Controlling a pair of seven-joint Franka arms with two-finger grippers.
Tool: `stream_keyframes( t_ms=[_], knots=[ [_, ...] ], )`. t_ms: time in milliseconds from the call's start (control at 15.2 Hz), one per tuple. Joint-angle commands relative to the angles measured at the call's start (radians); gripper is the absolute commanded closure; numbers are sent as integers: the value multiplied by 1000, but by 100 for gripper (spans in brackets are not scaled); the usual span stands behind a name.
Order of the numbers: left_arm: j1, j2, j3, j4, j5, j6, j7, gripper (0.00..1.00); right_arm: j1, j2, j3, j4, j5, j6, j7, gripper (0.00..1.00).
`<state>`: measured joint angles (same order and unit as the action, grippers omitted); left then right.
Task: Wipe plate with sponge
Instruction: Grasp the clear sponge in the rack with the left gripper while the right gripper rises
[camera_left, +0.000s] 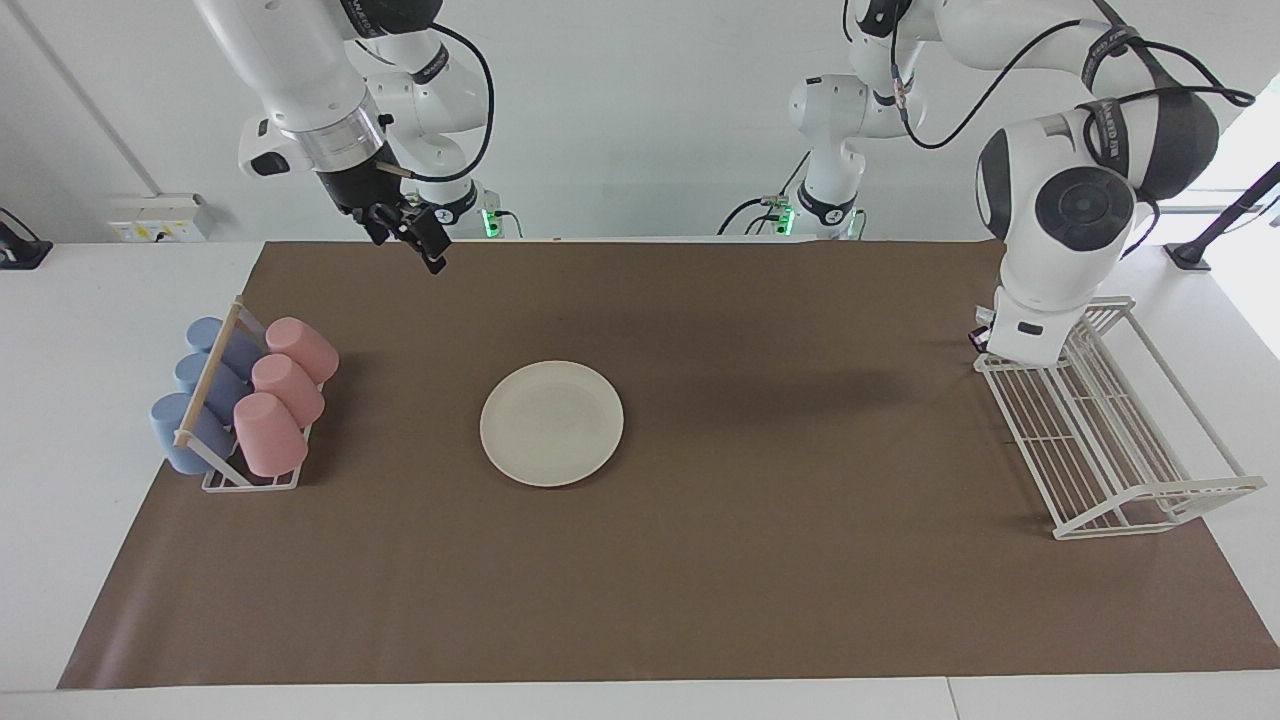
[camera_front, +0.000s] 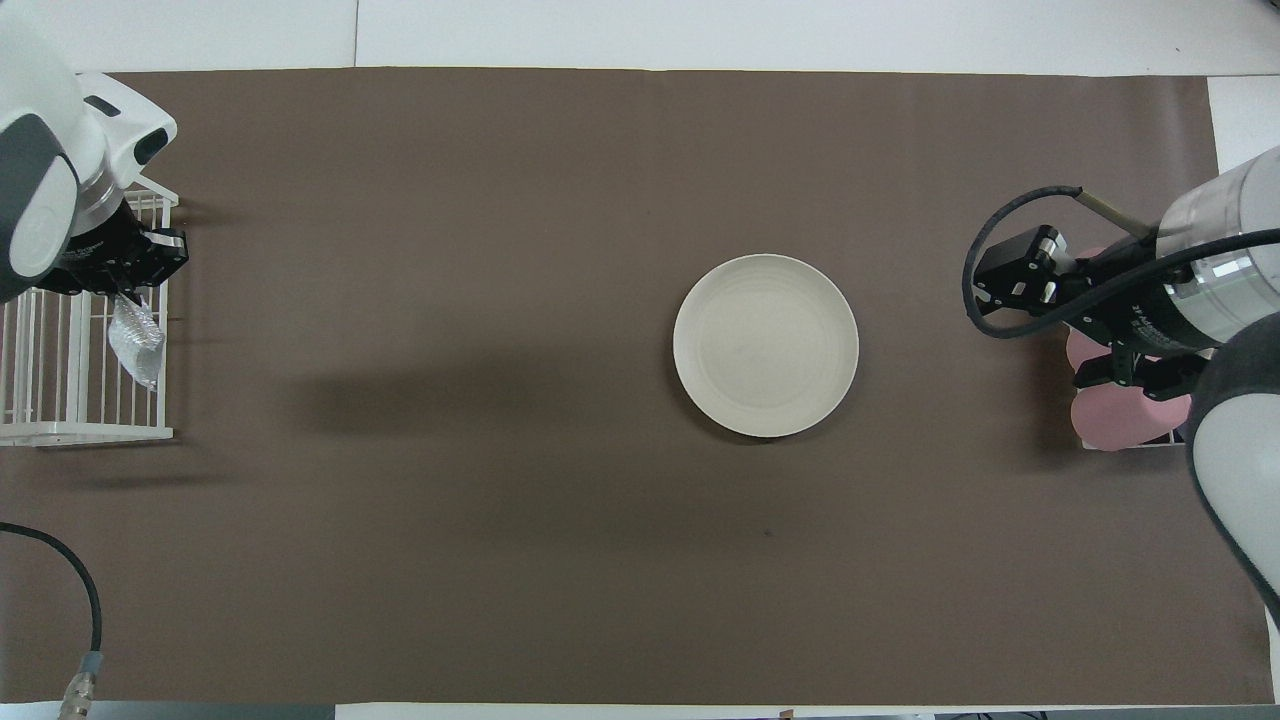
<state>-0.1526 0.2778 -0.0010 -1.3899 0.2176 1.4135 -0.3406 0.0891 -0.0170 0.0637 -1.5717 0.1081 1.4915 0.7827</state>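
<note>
The cream-white plate lies flat in the middle of the brown mat with nothing on it. In the overhead view my left gripper points down over the edge of the white wire rack. It is shut on the sponge, a silvery crinkled pad that hangs from its fingertips above the rack. In the facing view the left arm's own wrist hides that gripper and the sponge. My right gripper hangs open and holds nothing, in the air over the mat beside the cup rack.
A small rack of pink and blue cups stands at the right arm's end of the mat. The white wire rack stands at the left arm's end. A brown mat covers the table.
</note>
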Motion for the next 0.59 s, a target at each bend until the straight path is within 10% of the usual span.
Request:
stream_keyframes(
  t_ms=[0, 528],
  knots=[
    [11, -46, 19, 25, -238, -31, -38, 100, 9, -18, 1, -17, 19, 1, 70, 0],
    [166, -215, 19, -274, -939, 76, -19, 100, 41, -21, 2, -19, 128, -10, 361, 0]
  ],
)
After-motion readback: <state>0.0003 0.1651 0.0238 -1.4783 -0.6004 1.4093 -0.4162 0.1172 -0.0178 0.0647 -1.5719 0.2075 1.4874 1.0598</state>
